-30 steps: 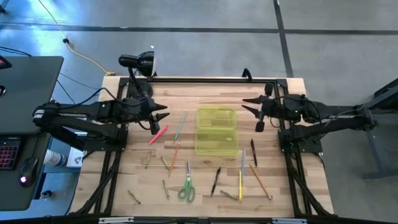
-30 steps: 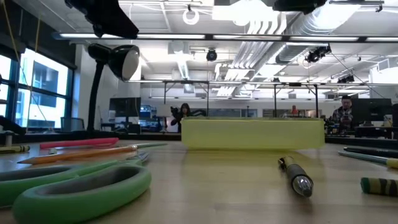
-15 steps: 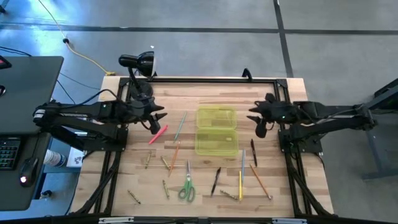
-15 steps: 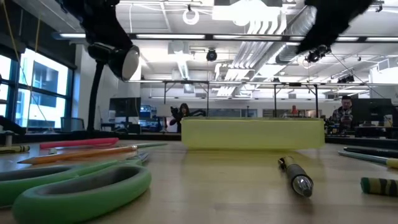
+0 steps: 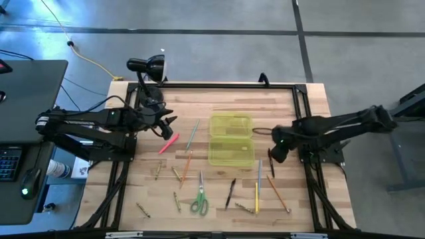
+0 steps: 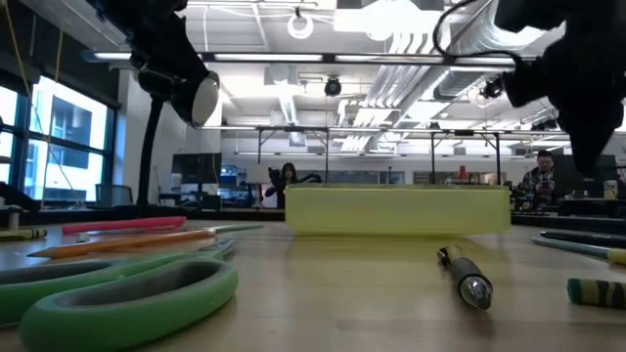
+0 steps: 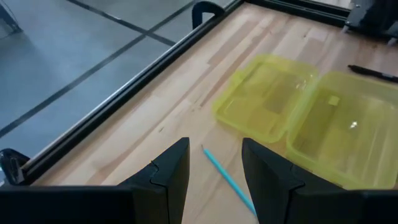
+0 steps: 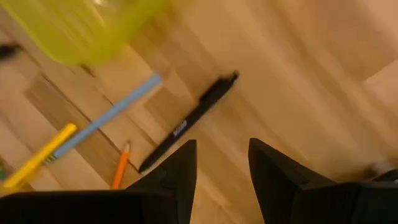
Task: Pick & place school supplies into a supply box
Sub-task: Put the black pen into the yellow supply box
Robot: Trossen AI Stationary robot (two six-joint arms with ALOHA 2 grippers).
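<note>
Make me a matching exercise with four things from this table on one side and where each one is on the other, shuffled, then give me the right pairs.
Things:
1. green-handled scissors
2. red-pink marker
3. black pen
4. supply box

Places:
A. lid open, mid-table
B. just ahead of the right gripper, open
C. near the table's front edge
D. beside the left gripper, open

Pairs: 1-C, 2-D, 3-B, 4-A

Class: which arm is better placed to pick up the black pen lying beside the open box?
Right. Its end effector hangs open over the black pen; the left end effector sits across the supply box.
</note>
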